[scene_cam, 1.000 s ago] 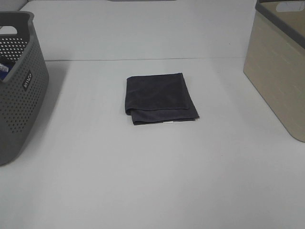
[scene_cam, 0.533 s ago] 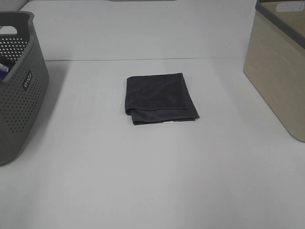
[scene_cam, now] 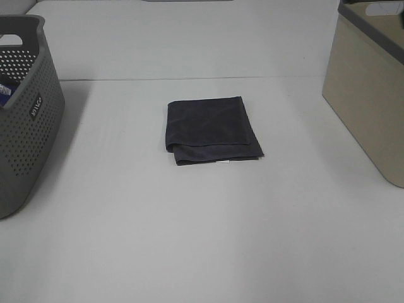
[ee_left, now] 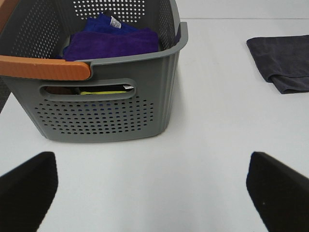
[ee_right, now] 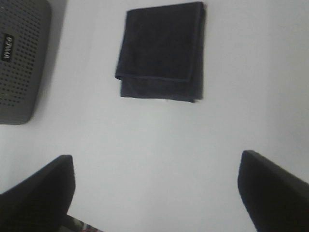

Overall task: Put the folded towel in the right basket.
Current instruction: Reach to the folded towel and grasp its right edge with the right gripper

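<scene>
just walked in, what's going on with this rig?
Nothing is being handled. The folded towel lies flat on the table, between the gray basket on the left and the beige basket on the right. The left claw is open and empty, facing the gray basket; the right claw is open and empty, looking at the towel.

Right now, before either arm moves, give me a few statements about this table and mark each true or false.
The dark towel lies folded on the table. True.
The towel is already in the right-hand basket. False: it lies on the table, apart from the beige basket.
The grey basket holds purple cloth. True.
A gripper is shut on the towel. False: the left gripper and right gripper are open, holding nothing.
</scene>
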You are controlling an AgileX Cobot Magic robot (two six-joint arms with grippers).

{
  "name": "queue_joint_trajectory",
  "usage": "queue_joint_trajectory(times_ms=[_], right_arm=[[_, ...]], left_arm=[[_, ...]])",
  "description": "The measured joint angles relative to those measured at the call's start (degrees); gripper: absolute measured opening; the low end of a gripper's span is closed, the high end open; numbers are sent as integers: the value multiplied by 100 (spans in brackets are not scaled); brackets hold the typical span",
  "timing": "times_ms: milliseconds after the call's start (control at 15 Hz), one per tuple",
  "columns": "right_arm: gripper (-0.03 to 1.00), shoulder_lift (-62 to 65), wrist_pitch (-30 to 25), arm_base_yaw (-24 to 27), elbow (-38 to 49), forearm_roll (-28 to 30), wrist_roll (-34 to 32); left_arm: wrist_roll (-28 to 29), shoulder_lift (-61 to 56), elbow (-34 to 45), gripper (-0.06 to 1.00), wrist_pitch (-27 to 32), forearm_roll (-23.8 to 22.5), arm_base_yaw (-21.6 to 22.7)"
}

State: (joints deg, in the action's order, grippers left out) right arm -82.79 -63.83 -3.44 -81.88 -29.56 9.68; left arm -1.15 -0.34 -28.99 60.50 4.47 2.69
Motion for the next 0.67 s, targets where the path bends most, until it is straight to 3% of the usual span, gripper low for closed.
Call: queue_joint_trajectory(times_ms=[133, 333, 667], right_arm=[[87, -1553, 304, -699, -745, -372, 126], [86, -3461, 74, -837, -2028, -527, 149], [84, -5437, 6, -796, -3816, 390, -52]], left_arm=[[0, 0, 0, 99, 0, 0, 0], [0, 0, 0, 99, 0, 0, 0], [0, 0, 0, 99, 0, 0, 0]])
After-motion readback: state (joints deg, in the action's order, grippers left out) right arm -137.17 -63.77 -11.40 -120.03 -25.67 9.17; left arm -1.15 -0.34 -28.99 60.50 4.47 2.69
